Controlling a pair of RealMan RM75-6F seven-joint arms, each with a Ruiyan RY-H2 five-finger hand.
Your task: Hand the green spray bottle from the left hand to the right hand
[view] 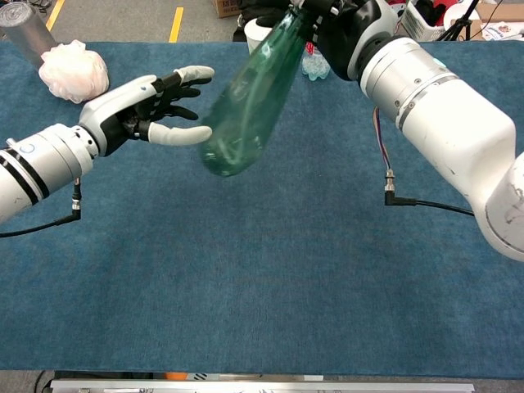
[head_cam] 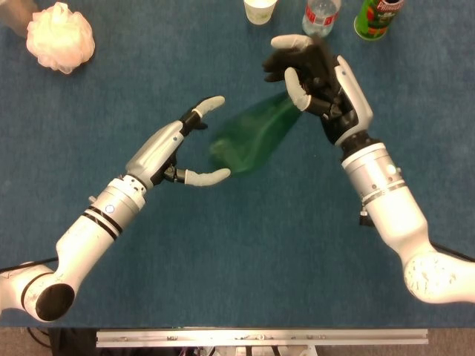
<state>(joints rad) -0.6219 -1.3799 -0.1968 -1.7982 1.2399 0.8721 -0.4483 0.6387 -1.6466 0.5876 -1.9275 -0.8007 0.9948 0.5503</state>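
The translucent green plastic spray bottle (view: 246,106) is gripped at its neck by the right hand (head_cam: 315,78), base hanging toward the spread, empty left hand (view: 151,106), just apart

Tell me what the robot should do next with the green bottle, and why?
Probably hold the right hand steady and pull the left hand back. The right hand grips the green spray bottle by its top, and the bottle hangs blurred, as if swinging. The left hand is open and apart from it, so the handover looks done. Steadying first should keep it from slipping.
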